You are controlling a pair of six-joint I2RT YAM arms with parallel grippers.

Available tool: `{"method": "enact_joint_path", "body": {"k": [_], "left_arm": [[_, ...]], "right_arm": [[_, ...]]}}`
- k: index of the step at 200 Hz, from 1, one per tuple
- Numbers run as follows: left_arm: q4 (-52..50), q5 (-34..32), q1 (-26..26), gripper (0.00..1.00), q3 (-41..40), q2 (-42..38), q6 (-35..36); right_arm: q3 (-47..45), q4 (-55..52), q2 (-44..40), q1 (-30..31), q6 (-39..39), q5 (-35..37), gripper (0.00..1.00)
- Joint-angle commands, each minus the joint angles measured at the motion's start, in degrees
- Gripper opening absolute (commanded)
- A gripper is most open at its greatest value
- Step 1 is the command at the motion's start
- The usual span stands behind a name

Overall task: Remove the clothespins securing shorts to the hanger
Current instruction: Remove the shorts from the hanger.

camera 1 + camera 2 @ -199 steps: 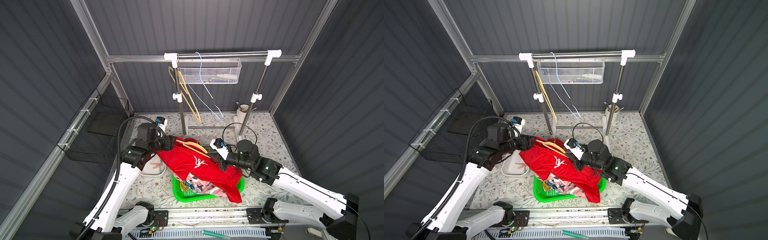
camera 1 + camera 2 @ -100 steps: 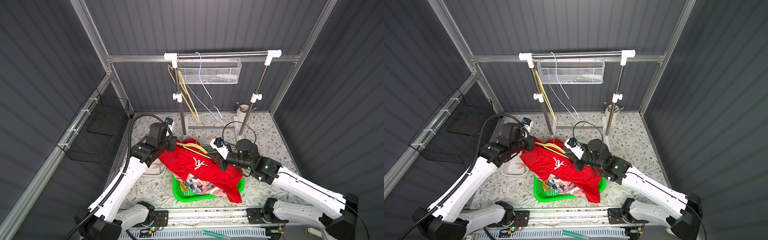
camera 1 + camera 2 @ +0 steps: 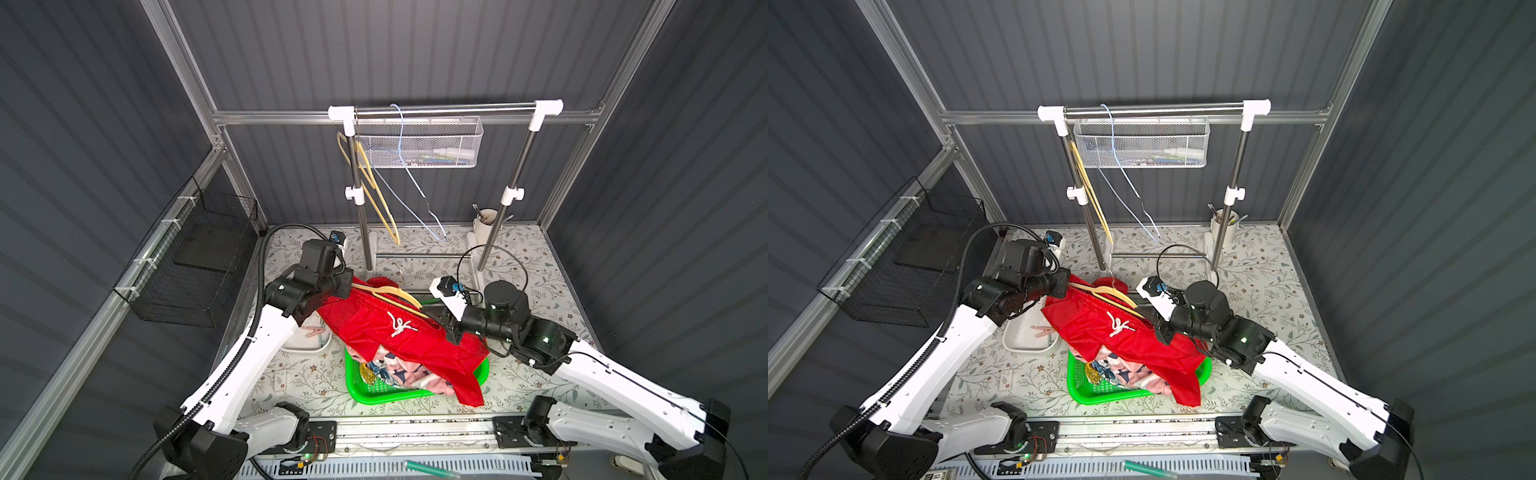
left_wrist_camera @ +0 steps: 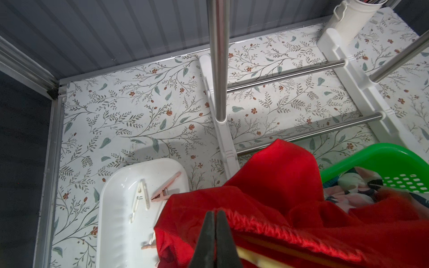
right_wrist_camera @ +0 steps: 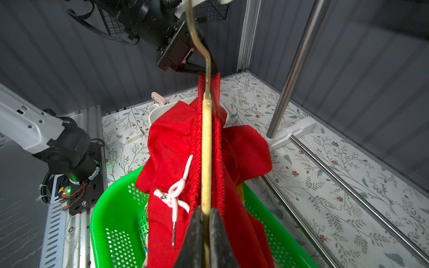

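Three clothespins (image 4: 165,188) are counted in one tray (image 4: 120,222): one white, two pink. Three hangers (image 5: 206,150) are seen, two of them hung on one rail (image 3: 444,109). One green basket (image 4: 376,155) is seen.

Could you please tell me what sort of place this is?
Probably a robot cell staged as a laundry corner: an aluminium frame with dark panels encloses it, and a garment rack and a green basket of clothes stand on the floral tabletop.
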Motion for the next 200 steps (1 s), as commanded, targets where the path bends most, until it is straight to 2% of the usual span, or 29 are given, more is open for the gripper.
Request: {"method": "enact_joint_path", "body": {"k": [1, 18, 86, 148, 200], "left_arm": [[-2.43, 1.62, 5.86, 0.00, 1.46, 0.29, -1.51], [-1.61, 3.98, 8.45, 0.00, 1.38, 0.07, -1.77], [1.59, 12.52, 11.37, 0.00, 0.05, 0.71, -5.77], [8.44, 20.78, 11.33, 0.00, -7.92, -9.27, -8.50], [11.35, 23.83, 11.33, 0.00, -13.19, -17.02, -10.55]], "right_arm": [[-1.09, -0.66, -3.67, -0.76, 0.84, -0.52, 0.00], [-2.22, -1.60, -5.43, -0.98, 1.16, -0.54, 0.00], [-5.27, -0.54, -10.57, -2.61, 3.12, -1.65, 0.00], [-3.24, 6.38, -9.02, -2.63, 5.40, 1.03, 0.00], [1.61, 11.57, -4.33, -2.23, 8.72, 2.31, 0.00]]}}
